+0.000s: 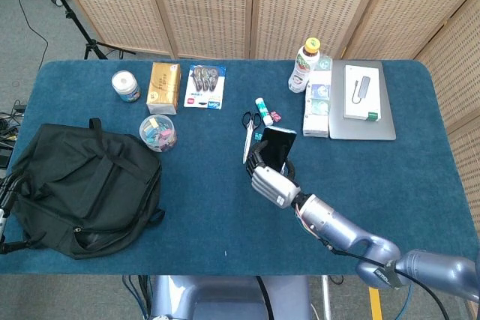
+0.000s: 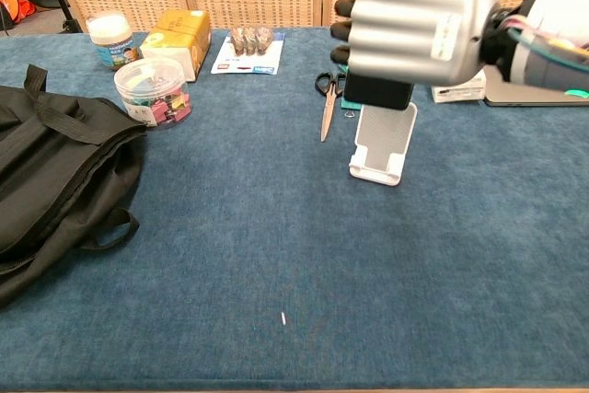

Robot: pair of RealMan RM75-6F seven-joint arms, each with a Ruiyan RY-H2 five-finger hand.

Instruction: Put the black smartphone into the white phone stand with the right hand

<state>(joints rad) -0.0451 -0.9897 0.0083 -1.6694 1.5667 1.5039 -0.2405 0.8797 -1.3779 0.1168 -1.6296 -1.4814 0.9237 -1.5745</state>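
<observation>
- Chest view: right hand fingers wrap the black smartphone, held upright just above the white phone stand, ready for lowering.
- Left hand unseen.

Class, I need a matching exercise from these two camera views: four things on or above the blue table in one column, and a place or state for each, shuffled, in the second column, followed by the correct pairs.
Things:
1. black smartphone
2. white phone stand
3. black backpack
4. scissors

Places or states:
A. lying on the table's left side
B. held in the right hand
C. standing on the table just below the held phone
D. lying flat, left of the stand

Pairs: 1-B, 2-C, 3-A, 4-D
</observation>
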